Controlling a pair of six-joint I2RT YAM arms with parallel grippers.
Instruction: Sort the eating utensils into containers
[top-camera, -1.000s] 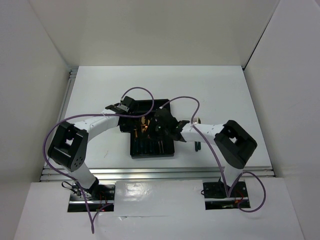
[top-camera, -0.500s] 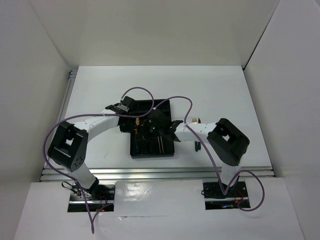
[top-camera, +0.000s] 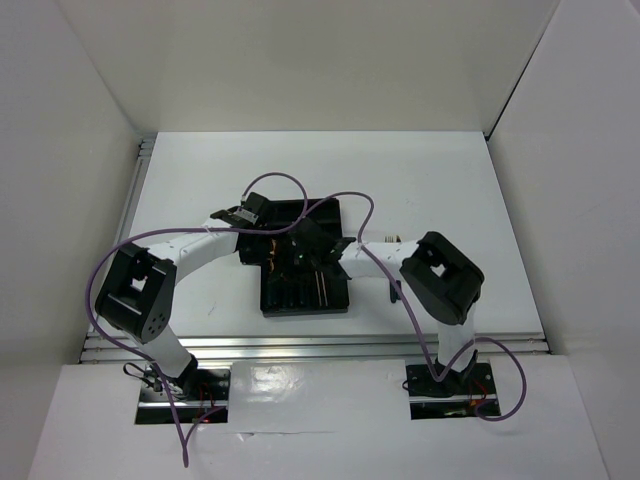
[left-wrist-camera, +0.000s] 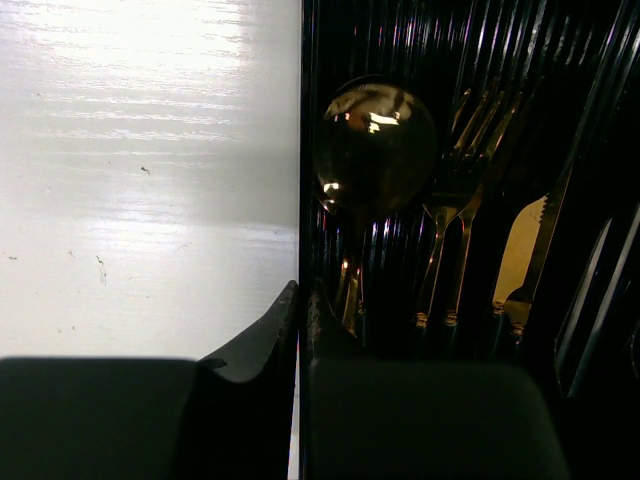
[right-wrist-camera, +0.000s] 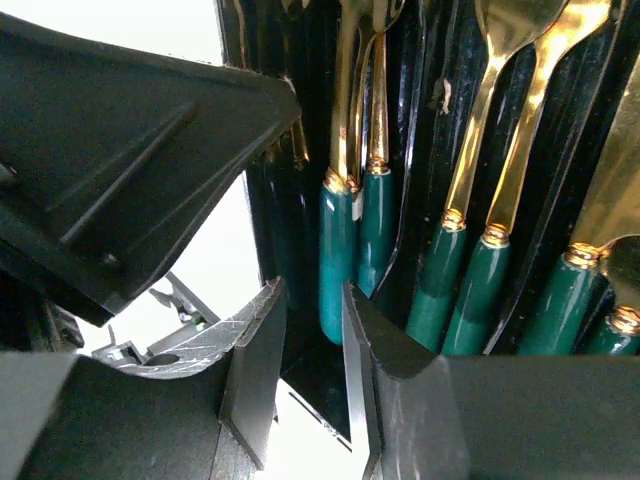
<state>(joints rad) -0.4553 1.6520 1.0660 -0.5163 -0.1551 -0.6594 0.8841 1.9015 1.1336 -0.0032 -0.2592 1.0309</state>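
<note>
Right hand (right-wrist-camera: 310, 345) advanced; utensils (right-wrist-camera: 340, 240) lie just ahead.

A white tabletop (top-camera: 450, 180) is enclosed by plain white walls (top-camera: 300, 60); aluminium rails (top-camera: 300, 343) are seen along its lower edge.

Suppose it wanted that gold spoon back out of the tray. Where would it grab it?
Probably by the slim stem, from straight above: the spoon lies flat in a narrow compartment of the tray, and its round bowl looks too wide and slick to pinch.
</note>
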